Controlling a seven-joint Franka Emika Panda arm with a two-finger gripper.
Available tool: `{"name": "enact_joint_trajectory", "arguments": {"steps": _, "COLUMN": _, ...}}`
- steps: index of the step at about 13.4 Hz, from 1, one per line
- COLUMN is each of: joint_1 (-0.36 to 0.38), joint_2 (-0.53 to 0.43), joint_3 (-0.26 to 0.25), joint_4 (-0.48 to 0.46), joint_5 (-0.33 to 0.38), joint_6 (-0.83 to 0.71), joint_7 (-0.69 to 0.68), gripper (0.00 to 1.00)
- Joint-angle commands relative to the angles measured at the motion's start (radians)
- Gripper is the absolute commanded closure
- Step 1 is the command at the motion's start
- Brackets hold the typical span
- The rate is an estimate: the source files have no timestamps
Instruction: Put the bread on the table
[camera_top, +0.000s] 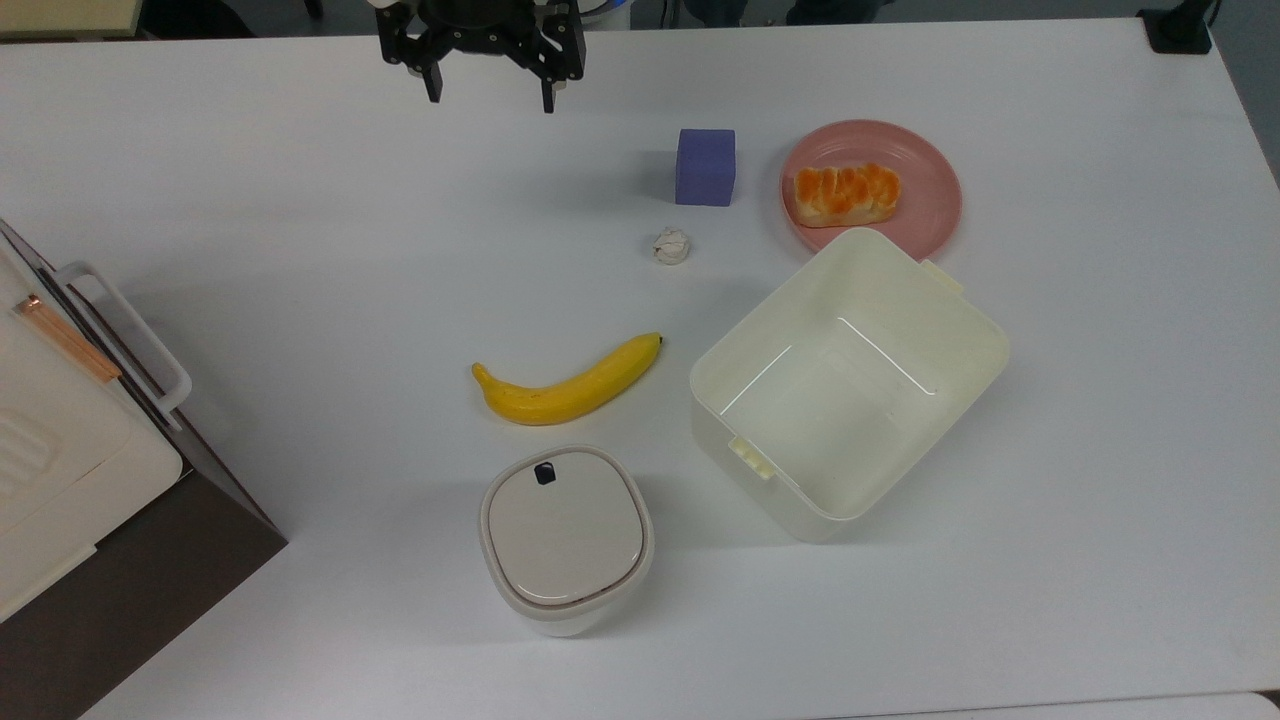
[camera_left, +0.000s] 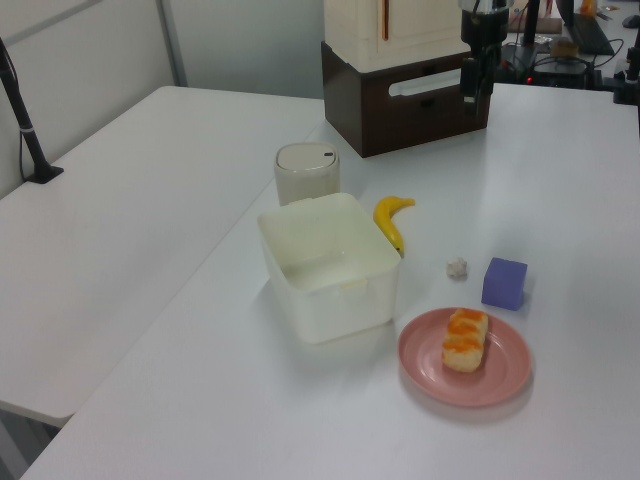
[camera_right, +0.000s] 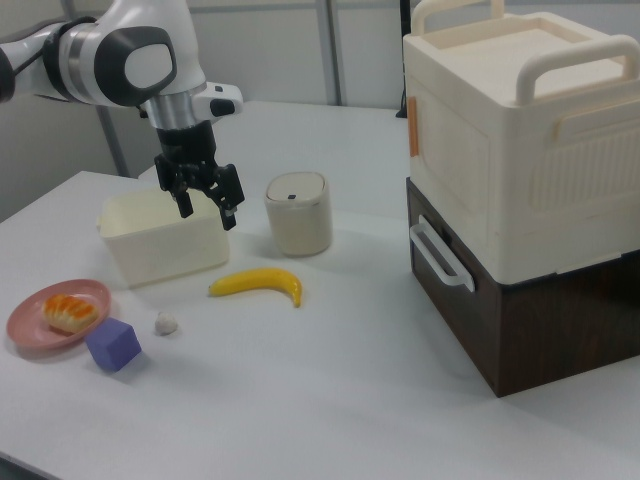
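Well apart from the gripper (camera_top: 490, 100), toward the top view's right: bread (camera_top: 847, 194) resting on pink plate (camera_top: 930, 170) (not yet grasped). Jaws spread, empty, presumably ready for approach.

My jaws hang spread over bare table (camera_top: 300, 230) at the top view's upper edge. Toward the bread (camera_top: 846, 194) on the pink plate (camera_top: 930, 185), the purple block (camera_top: 705, 166) stands just beside the plate's near side, with the paper wad (camera_top: 672, 245) below it. The cream tub (camera_top: 848, 380) crowds the plate's lower rim. The table is open above and right of the plate.
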Motion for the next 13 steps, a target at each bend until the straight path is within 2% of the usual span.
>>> {"name": "enact_joint_trajectory", "arguments": {"steps": 1, "joint_1": 0.006, "joint_2": -0.004, "joint_3": -0.002, "joint_4": -0.004, "joint_5": 0.016, "joint_6": 0.0, "joint_7": 0.008, "gripper": 0.0}}
{"name": "enact_joint_trajectory", "arguments": {"steps": 9, "joint_1": 0.012, "joint_2": 0.002, "joint_3": 0.004, "joint_4": -0.013, "joint_5": 0.014, "joint_6": 0.003, "joint_7": -0.007, "gripper": 0.0}}
{"name": "enact_joint_trajectory", "arguments": {"steps": 13, "joint_1": 0.104, "joint_2": -0.001, "joint_3": 0.006, "joint_4": -0.053, "joint_5": 0.014, "joint_6": -0.002, "joint_7": -0.009, "gripper": 0.0}}
